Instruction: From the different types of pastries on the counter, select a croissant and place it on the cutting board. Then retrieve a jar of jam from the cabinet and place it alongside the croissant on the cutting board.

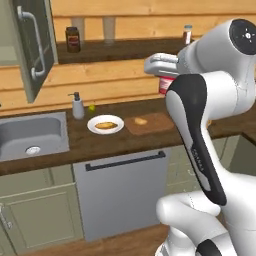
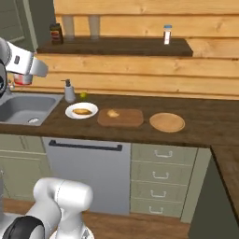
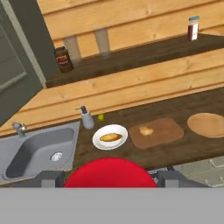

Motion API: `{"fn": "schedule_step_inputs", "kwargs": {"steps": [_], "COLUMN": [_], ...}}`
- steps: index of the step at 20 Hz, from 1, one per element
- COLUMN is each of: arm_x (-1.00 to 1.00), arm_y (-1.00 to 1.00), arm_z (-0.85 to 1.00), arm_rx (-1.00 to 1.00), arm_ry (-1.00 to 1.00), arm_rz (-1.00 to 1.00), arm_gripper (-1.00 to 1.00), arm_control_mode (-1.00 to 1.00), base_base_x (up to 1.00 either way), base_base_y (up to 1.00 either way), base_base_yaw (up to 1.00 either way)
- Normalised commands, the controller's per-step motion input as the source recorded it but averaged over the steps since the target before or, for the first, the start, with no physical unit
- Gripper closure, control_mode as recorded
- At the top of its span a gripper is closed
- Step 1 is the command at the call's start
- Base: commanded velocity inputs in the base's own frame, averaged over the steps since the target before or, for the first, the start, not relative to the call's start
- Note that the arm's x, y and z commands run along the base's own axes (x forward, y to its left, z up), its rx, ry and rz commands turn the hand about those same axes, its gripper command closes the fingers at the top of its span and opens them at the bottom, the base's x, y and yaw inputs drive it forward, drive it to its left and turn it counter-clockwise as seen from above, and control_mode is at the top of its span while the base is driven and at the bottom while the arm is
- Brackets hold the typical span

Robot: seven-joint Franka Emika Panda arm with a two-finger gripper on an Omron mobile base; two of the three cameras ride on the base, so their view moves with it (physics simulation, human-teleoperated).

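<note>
The claw (image 3: pixel 109 178) is pinching a jam jar (image 3: pixel 109 173), whose red lid bulges up between the two dark finger tips in the hand view. In the left base view the same jar (image 1: pixel 166 84), red-topped with a pale body, hangs under the white hand, held high in the air above the counter (image 1: pixel 125 140) and in front of the wooden wall planks. The arm rises from the base, bends sharply at a raised elbow and reaches forward and leftward, with the hand about level with the shelf (image 1: pixel 130 49). In the right base view the hand and jar (image 2: pixel 22 79) sit at the far left, above the sink (image 2: pixel 25 108).

Down on the counter, the croissant (image 3: pixel 146 130) lies on the cutting board (image 3: pixel 164 131), towards its left end. Just left of the board a white plate (image 3: pixel 97 141) carries another pastry (image 3: pixel 110 137). A soap dispenser (image 3: pixel 86 118) stands beside the sink, and a round wooden plate (image 3: pixel 206 124) rests to the right of the board. A dark jar (image 3: pixel 64 59) remains on the shelf
</note>
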Motion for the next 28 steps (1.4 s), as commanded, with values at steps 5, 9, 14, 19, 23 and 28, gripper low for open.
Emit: {"fn": "schedule_step_inputs", "kwargs": {"steps": [5,9,14,19,23,28], "arm_x": [0.00,0.00,0.00,0.00,0.00,0.00], "arm_y": [0.00,0.00,0.00,0.00,0.00,0.00], "arm_z": [0.00,0.00,0.00,0.00,0.00,0.00], "arm_rx": [0.00,0.00,0.00,0.00,0.00,0.00], "arm_ry": [0.00,0.00,0.00,0.00,0.00,0.00], "arm_rz": [0.00,0.00,0.00,0.00,0.00,0.00], "arm_gripper": [1.00,1.00,1.00,1.00,1.00,1.00], "arm_control_mode": [1.00,1.00,1.00,1.00,1.00,1.00], "base_base_x": [0.79,0.45,0.83,0.58,-0.42,-0.54], "base_base_y": [-0.61,-0.32,0.00,-0.24,-0.25,-0.16], "base_base_yaw": [0.00,0.00,0.00,0.00,0.00,-0.03]}}
